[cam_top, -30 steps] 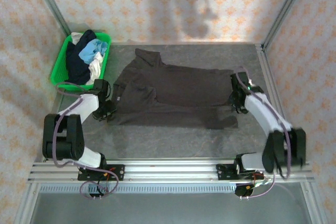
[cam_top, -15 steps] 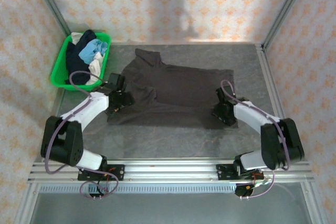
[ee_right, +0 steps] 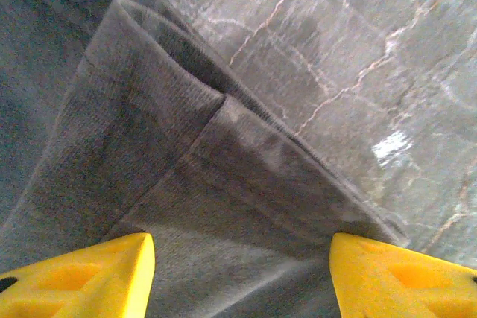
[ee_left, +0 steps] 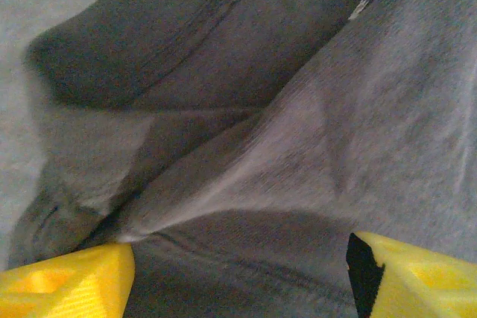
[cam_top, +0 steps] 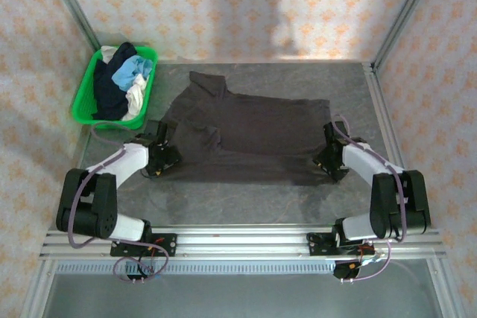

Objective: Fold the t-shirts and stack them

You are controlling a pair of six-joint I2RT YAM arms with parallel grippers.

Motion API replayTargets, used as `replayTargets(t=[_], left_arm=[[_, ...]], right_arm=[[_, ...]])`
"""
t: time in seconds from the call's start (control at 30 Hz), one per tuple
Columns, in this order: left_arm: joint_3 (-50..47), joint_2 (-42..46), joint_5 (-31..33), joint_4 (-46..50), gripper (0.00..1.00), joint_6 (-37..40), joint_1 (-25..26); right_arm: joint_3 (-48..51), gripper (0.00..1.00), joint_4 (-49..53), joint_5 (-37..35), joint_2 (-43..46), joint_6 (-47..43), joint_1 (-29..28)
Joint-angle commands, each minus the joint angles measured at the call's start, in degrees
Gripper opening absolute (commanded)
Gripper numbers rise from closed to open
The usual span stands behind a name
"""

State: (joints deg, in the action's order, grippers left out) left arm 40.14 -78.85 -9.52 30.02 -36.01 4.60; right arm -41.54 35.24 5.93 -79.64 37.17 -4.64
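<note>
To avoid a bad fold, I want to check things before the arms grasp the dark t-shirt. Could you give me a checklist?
1. Left end effector open above the cloth: ok.
2. Right end effector open over the folded corner: ok.
3. Dark t-shirt lying smooth: not ok, creased on its left side.
4. Both layers of that corner ready to be pinched together: cannot tell.
5. Other shirts inside the green basket: ok.

Left end effector (cam_top: 164,156) low, jaws apart; right end effector (cam_top: 327,160) likewise.
</note>
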Motion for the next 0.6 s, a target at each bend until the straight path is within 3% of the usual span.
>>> replayTargets(t=[0.0, 0.1, 0.2, 0.43, 0.57], left_arm=[[2.2, 7.1, 3.2, 9.1, 0.76, -1.2, 0.2], [6.9, 12.0, 4.8, 11.2, 0.81, -0.6, 0.5], [15.1, 8.3, 5.2, 9.6, 0.85, 1.5, 1.1], [49.1, -21.4, 7.6, 13.9, 0.77, 6.8, 2.1], [73.7, -41.0, 9.2, 20.2, 0.75, 8.4, 2.0]], right_arm=[[-6.7, 0.66, 5.4, -4.1, 2.2, -3.2, 0.6], [-13.6, 0.69, 5.3, -4.2, 2.4, -5.5, 0.6], [-21.8, 0.73, 5.1, -5.6, -1.6, -7.7, 0.6], [-39.5, 0.71, 5.9, -10.7, -18.5, -12.3, 0.7], [-48.2, 0.68, 5.6, -10.0, -28.2, -14.3, 0.9]])
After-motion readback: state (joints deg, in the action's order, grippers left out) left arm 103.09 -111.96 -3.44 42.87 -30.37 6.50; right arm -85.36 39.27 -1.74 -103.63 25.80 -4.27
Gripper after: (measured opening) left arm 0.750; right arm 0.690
